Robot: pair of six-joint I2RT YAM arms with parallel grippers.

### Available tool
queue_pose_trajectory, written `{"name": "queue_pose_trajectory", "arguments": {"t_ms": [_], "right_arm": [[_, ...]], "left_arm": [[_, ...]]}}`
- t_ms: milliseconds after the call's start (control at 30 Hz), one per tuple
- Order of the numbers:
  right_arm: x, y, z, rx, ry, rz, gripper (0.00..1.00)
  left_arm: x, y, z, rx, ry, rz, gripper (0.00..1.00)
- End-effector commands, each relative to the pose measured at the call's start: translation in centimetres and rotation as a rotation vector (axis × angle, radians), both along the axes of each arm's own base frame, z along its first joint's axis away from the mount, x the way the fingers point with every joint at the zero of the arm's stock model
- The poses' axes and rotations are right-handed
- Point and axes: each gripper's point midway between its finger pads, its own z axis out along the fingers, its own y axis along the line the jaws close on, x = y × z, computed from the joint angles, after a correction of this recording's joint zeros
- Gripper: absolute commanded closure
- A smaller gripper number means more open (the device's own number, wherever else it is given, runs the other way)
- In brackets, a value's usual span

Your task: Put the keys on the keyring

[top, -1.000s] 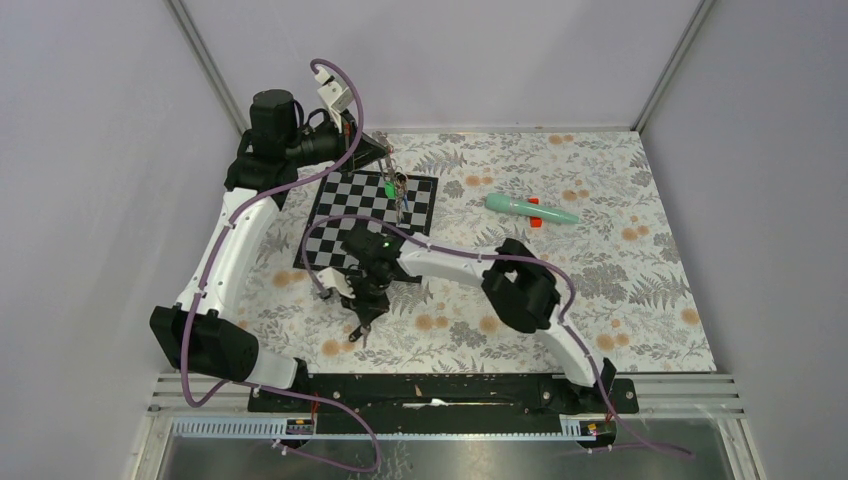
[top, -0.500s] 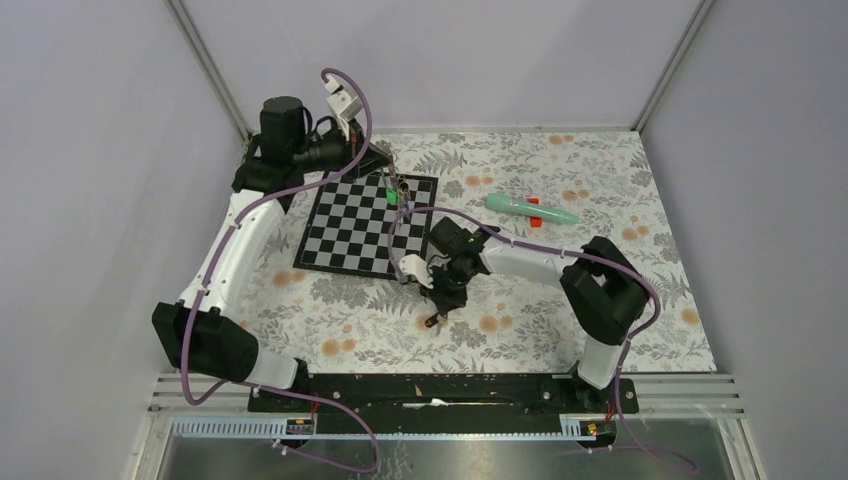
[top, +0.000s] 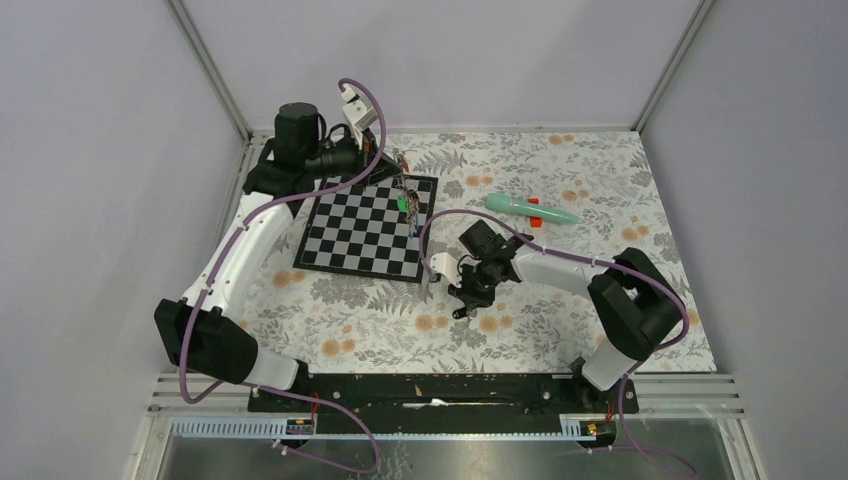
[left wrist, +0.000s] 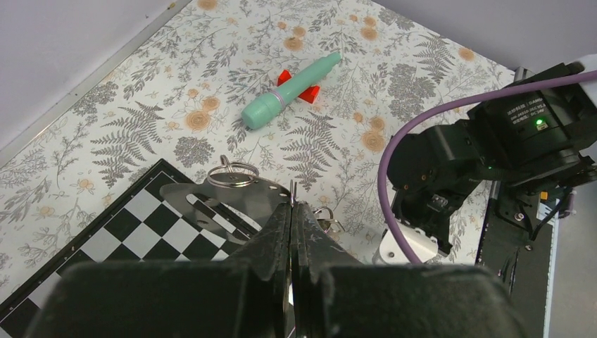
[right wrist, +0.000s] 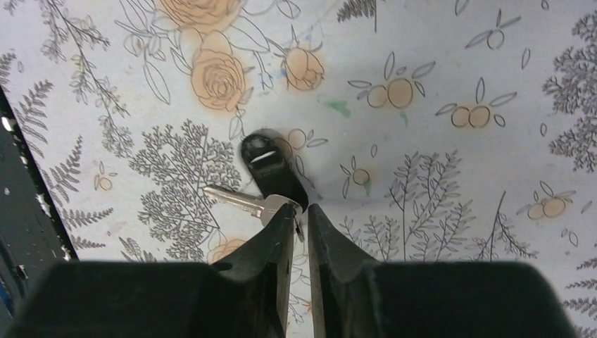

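My left gripper [top: 391, 166] is shut on the thin grey wire keyring [top: 404, 188] and holds it above the chessboard's far right corner. Keys hang from the keyring, one with a green tag [top: 404, 204]. In the left wrist view the wire [left wrist: 291, 194] sticks up between the closed jaws [left wrist: 292, 209]. My right gripper [top: 463, 306] hangs low over the floral mat, right of the board. It is letting go of a key with a black tag [right wrist: 270, 167], and the key's metal blade [right wrist: 234, 198] points left of the fingertips [right wrist: 299, 213].
A black-and-white chessboard [top: 360, 235] lies on the floral mat. A teal tube with a red piece under it lies at the back right and also shows in the left wrist view [left wrist: 290, 93]. A flat slotted metal plate [left wrist: 229, 198] with a ring shows ahead of the left jaws.
My right arm has swung right with the black-tagged key, from in front of the chessboard to the mat right of it. My left gripper has shifted a little right with the keyring.
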Motion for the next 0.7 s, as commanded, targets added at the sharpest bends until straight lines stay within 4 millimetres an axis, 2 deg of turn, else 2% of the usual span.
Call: {"name": "queue_pose_trajectory", "arguments": {"t_ms": [0, 200, 500, 667], "right_arm": [[0.7, -0.2, 0.9, 0.045, -0.038, 0.018, 0.77], [0.5, -0.7, 0.4, 0.033, -0.007, 0.031, 0.74], [0.2, -1.3, 0.7, 0.032, 0.017, 0.043, 0.68], [0.1, -1.7, 0.6, 0.025, 0.020, 0.044, 0.68]], "left_arm": [[-0.2, 0.2, 2.1, -0.011, -0.108, 0.006, 1.00], [-0.4, 0.3, 1.9, -0.008, -0.110, 0.005, 1.00], [-0.4, 0.3, 1.9, -0.008, -0.111, 0.004, 1.00], [-0.5, 0.3, 1.9, -0.007, -0.111, 0.004, 1.00]]}}
